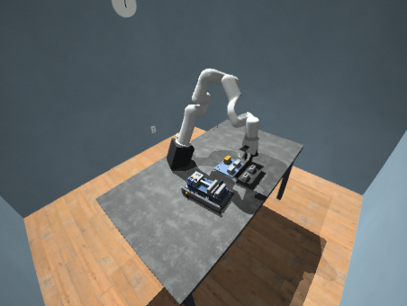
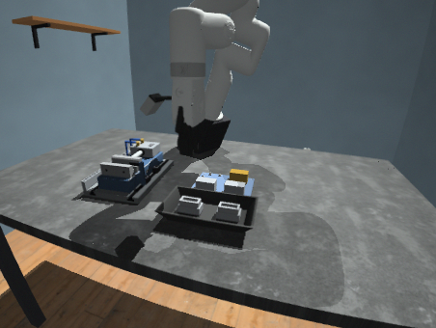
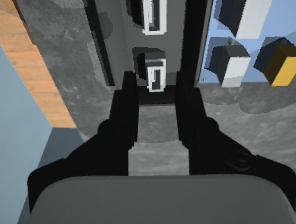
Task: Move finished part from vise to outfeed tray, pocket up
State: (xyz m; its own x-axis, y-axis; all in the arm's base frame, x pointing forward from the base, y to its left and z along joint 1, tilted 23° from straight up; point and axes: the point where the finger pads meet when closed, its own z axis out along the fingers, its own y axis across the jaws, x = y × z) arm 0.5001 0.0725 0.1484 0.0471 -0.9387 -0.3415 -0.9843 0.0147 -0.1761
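Two pale grey pocketed finished parts (image 2: 189,205) (image 2: 228,210) lie flat, pockets up, on the floor of the dark outfeed tray (image 2: 208,221). Exterior view shows both whole; wrist view shows the near one between the black fingers, with nothing gripped. Gripper (image 3: 156,112) fingers partly closed, empty, hanging above the tray's end. White arm (image 1: 212,96) arches over, wrist down. Blue vise (image 2: 127,169) to the side; blue plate (image 2: 219,185) carries two grey blocks, one yellow.
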